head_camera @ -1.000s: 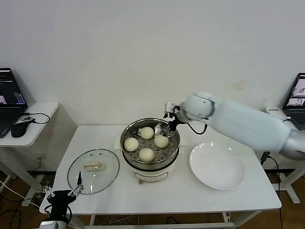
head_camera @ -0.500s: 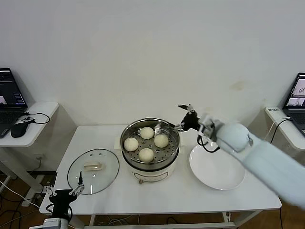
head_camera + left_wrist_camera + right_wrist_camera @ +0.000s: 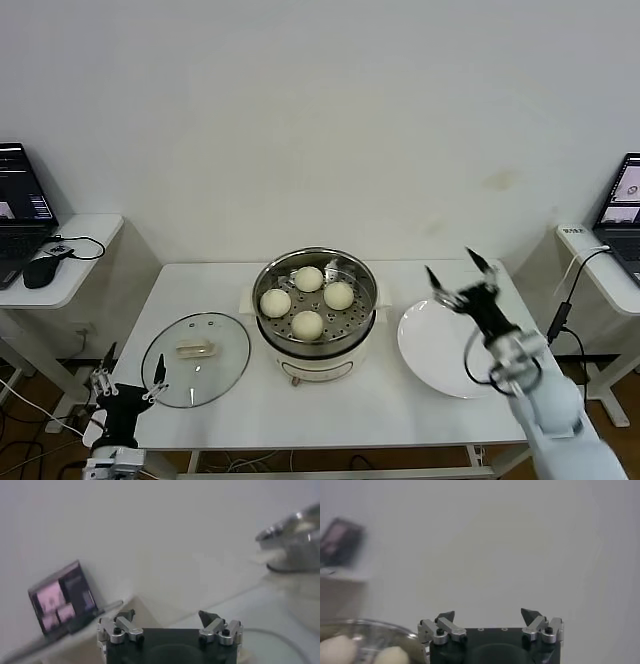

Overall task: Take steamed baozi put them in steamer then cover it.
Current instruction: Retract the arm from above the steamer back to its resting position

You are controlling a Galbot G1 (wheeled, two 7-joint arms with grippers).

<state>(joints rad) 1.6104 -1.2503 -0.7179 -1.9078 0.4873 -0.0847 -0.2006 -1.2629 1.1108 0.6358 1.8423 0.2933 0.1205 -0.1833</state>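
The steamer (image 3: 316,340), a shiny steel pot on a cream base, stands mid-table with several cream-white steamed baozi (image 3: 308,324) on its perforated tray. It is uncovered; its glass lid (image 3: 196,359) lies flat on the table to its left. My right gripper (image 3: 462,278) hangs open and empty above the white plate, to the right of the steamer. The right wrist view shows that gripper (image 3: 488,614) with jaws wide apart, plus the steamer rim (image 3: 380,628) and two baozi (image 3: 338,647). My left gripper (image 3: 132,364) is open and empty, low beside the table's front-left corner, near the lid.
A bare white plate (image 3: 440,370) lies right of the steamer. A side desk with a laptop (image 3: 18,210) and mouse stands far left; another laptop (image 3: 625,195) is far right. In the left wrist view, the open gripper (image 3: 167,615) faces the laptop (image 3: 62,597).
My right arm has pulled out of the steamer and swung right and up to above the plate, empty. The left gripper has shifted slightly. The baozi have not moved.
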